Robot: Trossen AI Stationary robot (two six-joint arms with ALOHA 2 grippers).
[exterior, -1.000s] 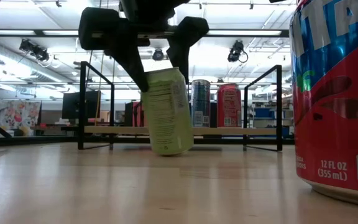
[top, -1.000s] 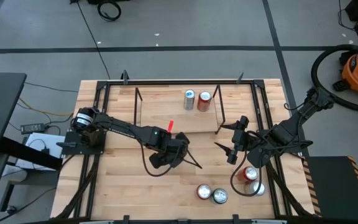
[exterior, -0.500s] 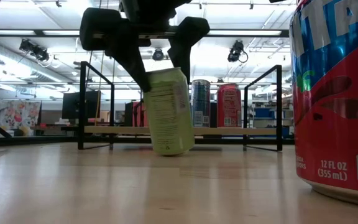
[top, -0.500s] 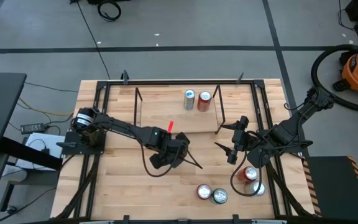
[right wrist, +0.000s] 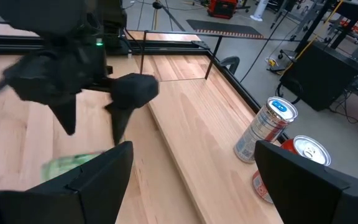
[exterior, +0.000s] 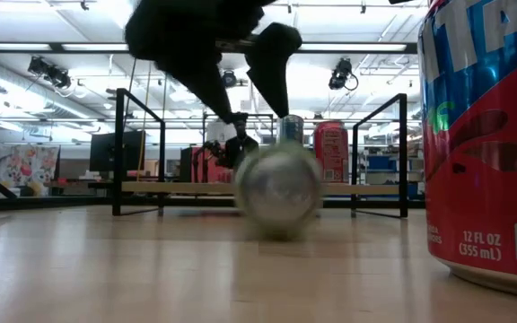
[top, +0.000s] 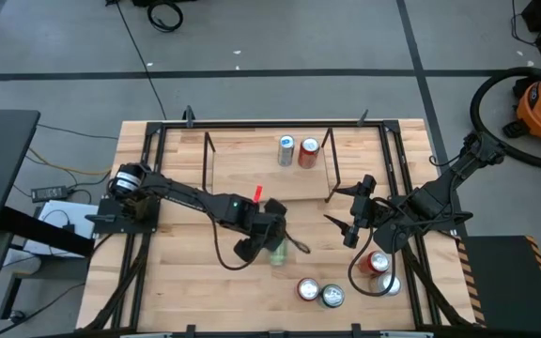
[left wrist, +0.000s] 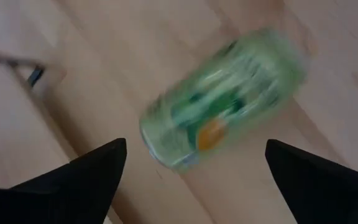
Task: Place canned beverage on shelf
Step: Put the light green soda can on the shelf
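Green can [top: 276,252] lay on its side on the table [top: 186,282], out of any grip, just below the left gripper [top: 272,246] and toward the table's front edge. In the left wrist view the can [left wrist: 222,96] sat between and beyond the two spread fingers [left wrist: 79,180], touching neither. Left gripper stood wide and empty.

Long axis: the low view showed a round metal end [exterior: 279,184] facing the front camera, so the axis ran roughly front to back, perhaps skewed a little; the blur made the exact angle hard to read. Judged it could be rolling.

The shelf [top: 242,192] lay behind the can, toward the table's far side, with two cans [top: 297,150] upright at its right end and the left of the deck bare.

Right gripper [top: 346,221] hung open near the shelf's right front corner, well to the can's right. The left arm was plainly nearer, so the regrasp looked like its job: close across the can's width, then stand it upright.
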